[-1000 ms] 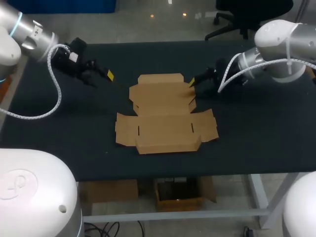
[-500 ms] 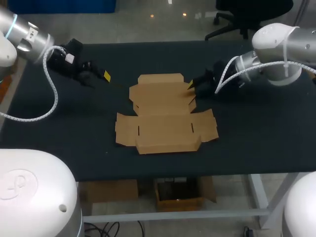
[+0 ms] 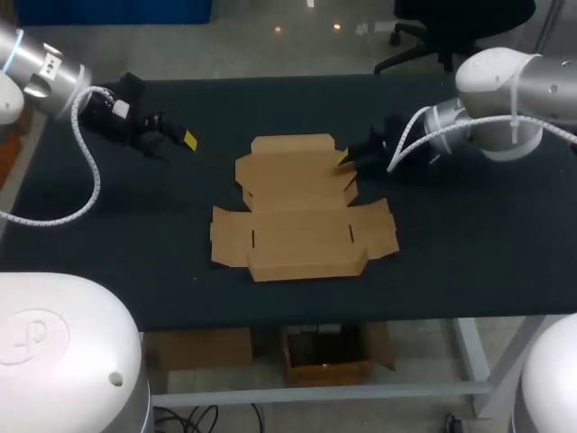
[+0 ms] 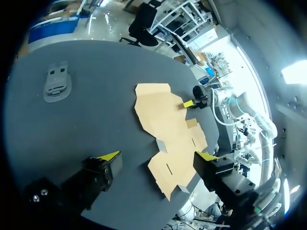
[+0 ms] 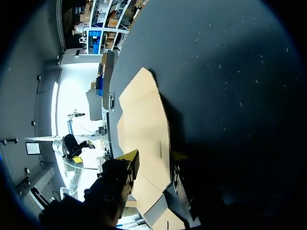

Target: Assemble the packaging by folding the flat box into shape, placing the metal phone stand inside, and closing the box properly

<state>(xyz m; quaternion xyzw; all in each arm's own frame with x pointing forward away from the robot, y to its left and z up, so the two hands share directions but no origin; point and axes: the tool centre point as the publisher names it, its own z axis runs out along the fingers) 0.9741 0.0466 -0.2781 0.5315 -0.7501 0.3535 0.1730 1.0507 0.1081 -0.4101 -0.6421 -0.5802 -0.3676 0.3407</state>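
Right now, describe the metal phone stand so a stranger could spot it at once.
Start at the dark table and its flat tan cardboard box. Apart from the box, ahead of the left arm's jaws, lies the metal phone stand: small, grey, the only loose thing not cardboard.

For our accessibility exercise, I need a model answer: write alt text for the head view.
A flat, unfolded cardboard box lies in the middle of a black table. The right gripper sits at the box's far right corner; the left gripper hangs over bare table to the box's far left, apart from it.
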